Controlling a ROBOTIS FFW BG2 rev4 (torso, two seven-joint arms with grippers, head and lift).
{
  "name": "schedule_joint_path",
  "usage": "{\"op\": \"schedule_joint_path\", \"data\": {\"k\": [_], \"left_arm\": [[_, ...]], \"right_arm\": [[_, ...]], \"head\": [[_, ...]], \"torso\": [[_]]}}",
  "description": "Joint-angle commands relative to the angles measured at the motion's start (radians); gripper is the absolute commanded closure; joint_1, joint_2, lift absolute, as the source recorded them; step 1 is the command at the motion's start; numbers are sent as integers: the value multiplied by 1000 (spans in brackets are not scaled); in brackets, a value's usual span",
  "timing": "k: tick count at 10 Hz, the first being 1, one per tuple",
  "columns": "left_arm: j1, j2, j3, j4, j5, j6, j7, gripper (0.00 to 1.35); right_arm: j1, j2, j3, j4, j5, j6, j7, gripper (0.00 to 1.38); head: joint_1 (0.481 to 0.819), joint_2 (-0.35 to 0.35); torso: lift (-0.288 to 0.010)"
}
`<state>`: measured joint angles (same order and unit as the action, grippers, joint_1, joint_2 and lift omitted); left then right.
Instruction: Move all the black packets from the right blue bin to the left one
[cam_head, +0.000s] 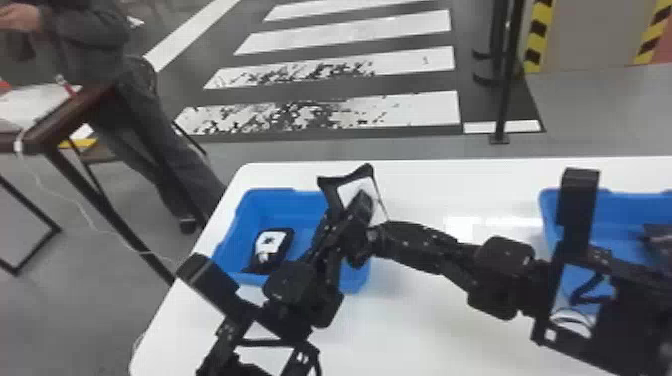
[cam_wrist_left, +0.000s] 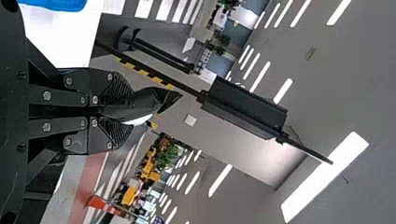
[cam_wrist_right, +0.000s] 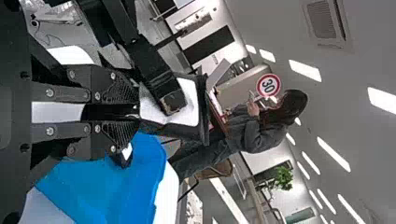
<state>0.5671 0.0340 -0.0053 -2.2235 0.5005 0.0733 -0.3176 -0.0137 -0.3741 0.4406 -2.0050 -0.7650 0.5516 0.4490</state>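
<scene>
1. One black packet (cam_head: 270, 248) lies in the left blue bin (cam_head: 285, 200).
2. Left gripper (cam_wrist_left: 122, 111) clamps a raised packet (cam_head: 348, 190) as right gripper opens, probably mid-handover.
3. The right bin (cam_head: 620, 201) holds something dark (cam_head: 658, 238), likely remaining work.

1 black, white-labelled packet (cam_head: 270, 246) lies in the left blue bin (cam_head: 292, 202). Another packet (cam_head: 352, 189) is held tilted. The right bin (cam_head: 620, 207) holds something dark (cam_head: 659, 232).

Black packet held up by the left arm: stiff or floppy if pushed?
Probably floppy at the edges: the black packet looks pinched and folded at the left tool. The middle may resist a bit, since its white-labelled face spreads fairly flat. Likely hard to knock loose, with the left tool clamping it.
</scene>
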Motion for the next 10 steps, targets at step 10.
{"op": "schedule_joint_path", "data": {"k": [10], "left_arm": [[-317, 9, 107, 531, -467, -292, 221, 1220]], "right_arm": [[60, 14, -116, -31, -9, -9, -20, 79]], "head": [[695, 341]], "torso": [[-140]]}}
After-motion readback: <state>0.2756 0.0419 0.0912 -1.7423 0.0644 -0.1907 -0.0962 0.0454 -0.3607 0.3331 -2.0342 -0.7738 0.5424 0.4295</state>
